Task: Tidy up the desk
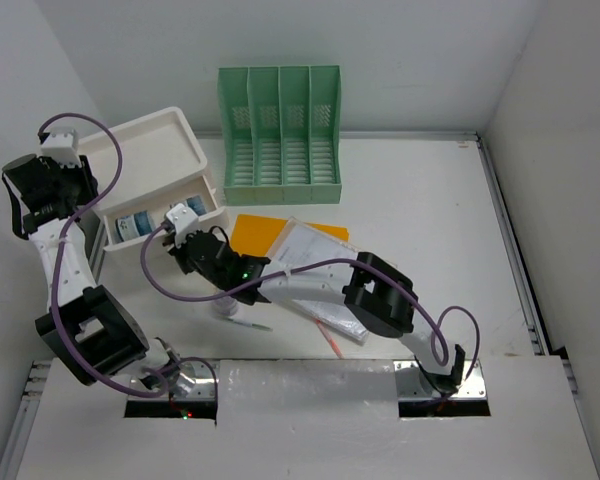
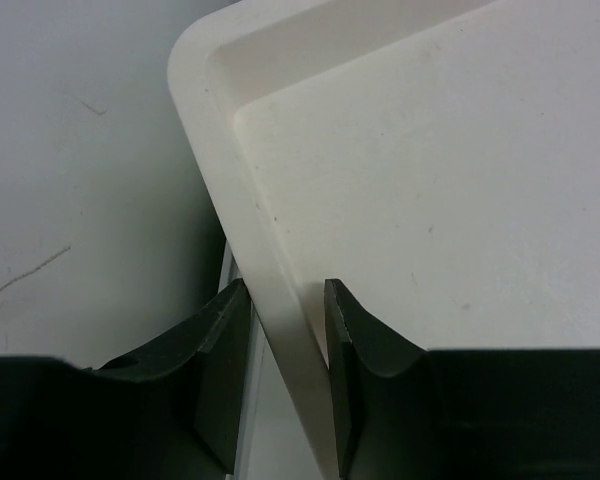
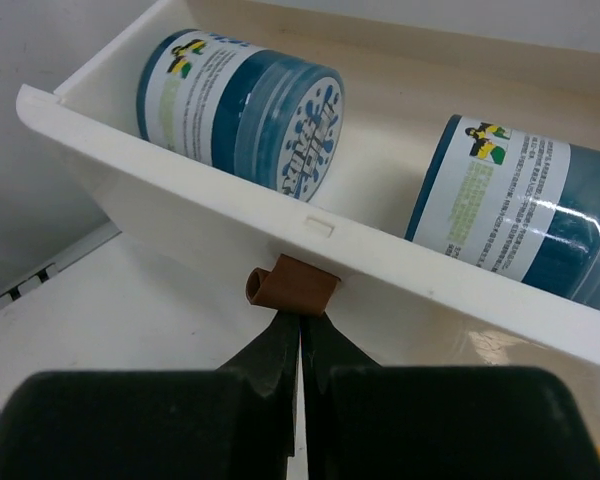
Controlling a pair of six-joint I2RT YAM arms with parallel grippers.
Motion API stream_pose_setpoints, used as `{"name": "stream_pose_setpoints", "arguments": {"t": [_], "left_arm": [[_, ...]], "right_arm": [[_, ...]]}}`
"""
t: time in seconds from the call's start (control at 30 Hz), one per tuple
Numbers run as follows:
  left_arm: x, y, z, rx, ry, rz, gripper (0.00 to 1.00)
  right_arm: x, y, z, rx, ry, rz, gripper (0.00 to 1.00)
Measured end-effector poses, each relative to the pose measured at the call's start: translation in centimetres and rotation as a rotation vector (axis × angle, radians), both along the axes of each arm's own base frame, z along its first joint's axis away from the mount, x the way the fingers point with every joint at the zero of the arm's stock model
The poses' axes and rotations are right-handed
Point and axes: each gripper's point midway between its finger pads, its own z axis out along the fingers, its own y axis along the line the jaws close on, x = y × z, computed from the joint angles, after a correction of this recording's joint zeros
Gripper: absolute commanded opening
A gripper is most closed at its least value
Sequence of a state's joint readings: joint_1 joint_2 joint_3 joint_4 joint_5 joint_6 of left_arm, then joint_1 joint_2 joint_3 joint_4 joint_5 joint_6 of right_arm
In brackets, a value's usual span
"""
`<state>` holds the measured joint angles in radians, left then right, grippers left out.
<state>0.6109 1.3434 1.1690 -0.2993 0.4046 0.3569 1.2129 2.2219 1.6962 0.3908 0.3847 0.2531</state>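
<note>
the surface (image 1: 430, 200) is wide, white, stiff and fixed. it is nothing to take hold of, only to slide things across, and it looks smooth enough for light items to skid. a white box (image 1: 145, 150) stands at its far left, a green rack (image 1: 280, 130) at the back, and papers (image 1: 310, 245) and a pen (image 1: 248, 325) lie loose in the middle.

the left fingers (image 2: 332, 310) are closed on the box's raised rim, one inside the top tray and one outside. the right fingers (image 3: 300, 340) are shut, and their tips pinch the brown tab (image 3: 292, 282) on the open drawer (image 3: 180, 200).

the box is probably thin, light plastic. it would likely shift if the drawer were moved alone, so the rim hold serves as a brace. the tab looks soft and small, so a straight push or pull along the drawer's line suits it better than a twist. two blue cans (image 3: 245, 105) lie on their sides in the drawer and may roll. the papers are limp and best pinched at an edge.
</note>
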Motion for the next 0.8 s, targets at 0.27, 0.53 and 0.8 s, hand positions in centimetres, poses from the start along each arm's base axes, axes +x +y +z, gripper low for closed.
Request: {"name": "stream_pose_setpoints", "arguments": {"t": [0.27, 0.53, 0.8], "left_arm": [[0.0, 0.0, 0.0, 0.000, -0.009, -0.006, 0.00], [0.3, 0.2, 0.2, 0.007, -0.007, -0.012, 0.00], [0.5, 0.4, 0.2, 0.016, 0.017, -0.026, 0.00]], "right_arm": [[0.8, 0.4, -0.2, -0.025, 0.033, 0.041, 0.00], [2.2, -0.7, -1.9, -0.126, 0.053, 0.198, 0.00], [3.1, -1.8, -1.0, -0.279, -0.027, 0.309, 0.00]]}}
